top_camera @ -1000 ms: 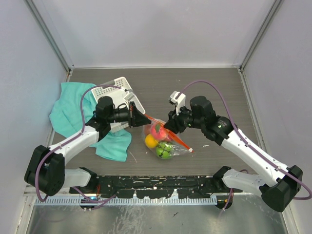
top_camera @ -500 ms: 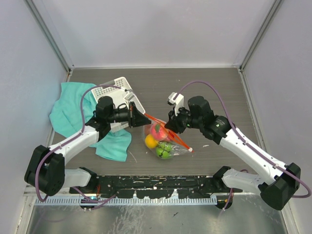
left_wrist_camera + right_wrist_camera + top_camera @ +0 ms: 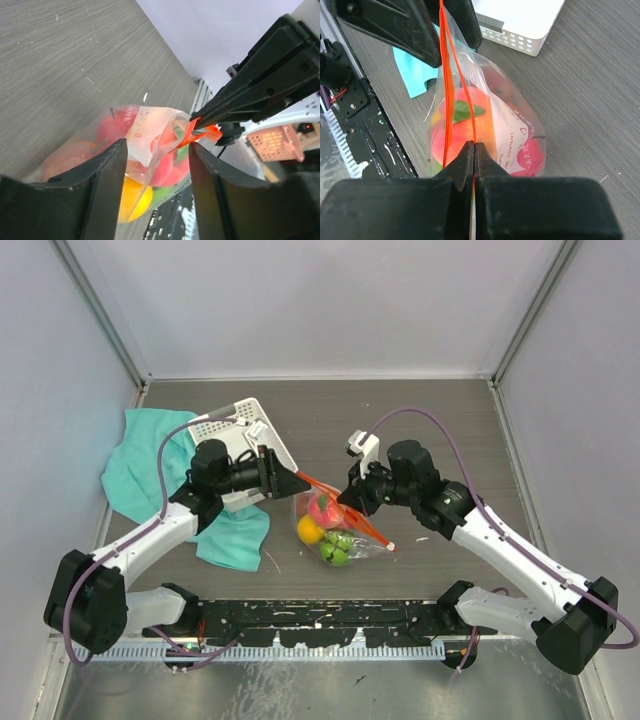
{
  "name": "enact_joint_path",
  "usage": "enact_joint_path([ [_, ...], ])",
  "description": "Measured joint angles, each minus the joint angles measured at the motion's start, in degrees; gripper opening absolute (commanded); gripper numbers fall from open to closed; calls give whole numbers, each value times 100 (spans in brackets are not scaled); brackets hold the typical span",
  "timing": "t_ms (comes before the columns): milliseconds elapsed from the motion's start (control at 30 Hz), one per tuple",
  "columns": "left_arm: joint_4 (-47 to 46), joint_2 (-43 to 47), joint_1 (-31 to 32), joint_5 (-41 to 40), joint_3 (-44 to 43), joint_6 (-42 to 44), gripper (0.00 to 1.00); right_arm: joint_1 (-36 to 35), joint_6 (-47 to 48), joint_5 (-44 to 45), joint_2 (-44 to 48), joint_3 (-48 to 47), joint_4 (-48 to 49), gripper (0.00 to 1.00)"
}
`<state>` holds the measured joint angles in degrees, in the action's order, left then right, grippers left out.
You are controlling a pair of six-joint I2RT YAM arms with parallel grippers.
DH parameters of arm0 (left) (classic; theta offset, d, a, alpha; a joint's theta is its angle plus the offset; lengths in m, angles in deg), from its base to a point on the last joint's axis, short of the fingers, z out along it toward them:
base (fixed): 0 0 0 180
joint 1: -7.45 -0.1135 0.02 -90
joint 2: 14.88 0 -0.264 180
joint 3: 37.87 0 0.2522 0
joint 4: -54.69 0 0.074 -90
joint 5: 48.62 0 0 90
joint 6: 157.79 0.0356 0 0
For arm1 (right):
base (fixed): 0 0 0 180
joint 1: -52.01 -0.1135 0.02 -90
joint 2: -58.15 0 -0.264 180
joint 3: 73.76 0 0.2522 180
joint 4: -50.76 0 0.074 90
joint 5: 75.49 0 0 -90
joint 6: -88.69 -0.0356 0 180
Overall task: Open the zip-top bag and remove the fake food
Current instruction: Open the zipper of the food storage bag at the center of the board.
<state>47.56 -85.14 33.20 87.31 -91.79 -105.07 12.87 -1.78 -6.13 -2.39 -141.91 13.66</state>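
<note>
The zip-top bag (image 3: 347,527) lies mid-table, its orange-red zipper strip (image 3: 445,75) lifted and its two sides slightly parted. The fake food (image 3: 321,509) sits inside: red, orange, yellow and green fruits (image 3: 462,127). My right gripper (image 3: 346,498) is shut on one side of the zipper edge (image 3: 474,147). My left gripper (image 3: 296,483) stands open at the bag's left corner. The bag's plastic (image 3: 145,125) passes between its fingers (image 3: 100,190) without being pinched. In the left wrist view the right gripper's fingers (image 3: 250,85) pinch the orange strip.
A white slotted basket (image 3: 240,420) lies behind the left arm, partly on a teal cloth (image 3: 140,470). The black base rail (image 3: 320,620) runs along the near edge. Grey walls enclose the table on three sides.
My left gripper has opened, let go of the bag's zipper corner and barely moved. My right gripper has shut on the zipper edge. The bag stays in place.
</note>
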Motion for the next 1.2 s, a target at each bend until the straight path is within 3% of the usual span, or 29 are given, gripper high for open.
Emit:
enact_joint_path([
  [200, 221, 647, 0, -573, 297, -730, 99, 0, -245, 2, 162, 179, 245, 0],
  [533, 1123, 2551, 7, -1735, 616, -1963, 100, 26, -741, -120, 365, 442, 881, 0],
  [667, 1665, 2986, 267, -2315, 579, -2319, 91, 26, -964, -227, 365, 581, 1172, 0],
  [800, 2426, 3254, 940, -3152, 535, -2514, 78, 26, -1182, -339, 365, 723, 1467, 0],
  [967, 3198, 3226, 2048, -4435, 302, -2811, 73, 26, -1381, -452, 361, 813, 1766, 0],
  [1200, 4730, 2057, 3552, -6387, -1231, -3143, 71, 26, -1515, -542, 354, 935, 1991, 0],
])
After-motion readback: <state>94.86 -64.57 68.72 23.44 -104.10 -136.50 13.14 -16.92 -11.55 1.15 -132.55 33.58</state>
